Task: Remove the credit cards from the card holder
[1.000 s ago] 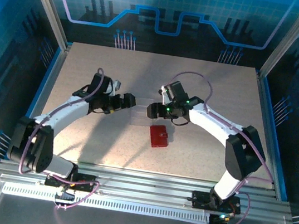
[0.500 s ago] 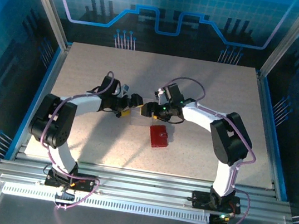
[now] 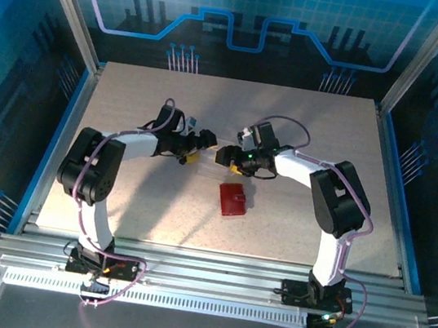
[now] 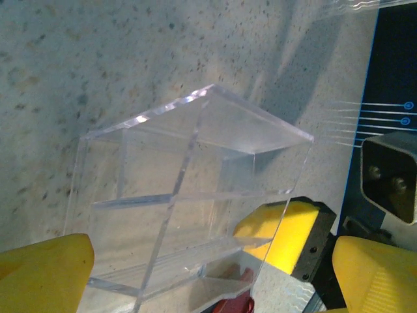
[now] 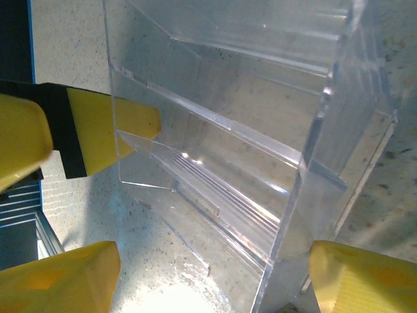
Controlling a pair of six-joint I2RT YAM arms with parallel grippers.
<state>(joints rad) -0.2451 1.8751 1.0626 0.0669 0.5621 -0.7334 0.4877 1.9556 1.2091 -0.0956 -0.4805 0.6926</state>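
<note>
Starting at the left gripper (image 4: 208,261): spread wide, yellow fingers (image 4: 42,274) parked at the two bottom corners of its wrist view, nothing pinched. Looking straight through the gap at a clear plastic tray (image 4: 195,169) with thin dividers, sitting on the speckled table (image 4: 98,52). Can't tell whether either pad actually touches the plastic.

Same deal at the right gripper (image 5: 212,261): jaws well apart, not clamped on anything as far as its wrist view goes, with that tray right ahead of the gap. Can't call contact there either. Also catching one yellow finger of the left gripper through the tray wall, upper left of that view.

From the top camera: both grippers nose to nose mid-table, nearly meeting, with the tray faintly visible just under and between them.

Now the card holder (image 3: 232,200): red, lying flat on the table, looks folded shut from above. Sits near the right gripper, on the side toward the arm bases and a touch to the right, close to the tray. Outside both sets of jaws, touching neither. Peeks in as a red sliver at the bottom edge of the left wrist view, seen past the tray.
</note>
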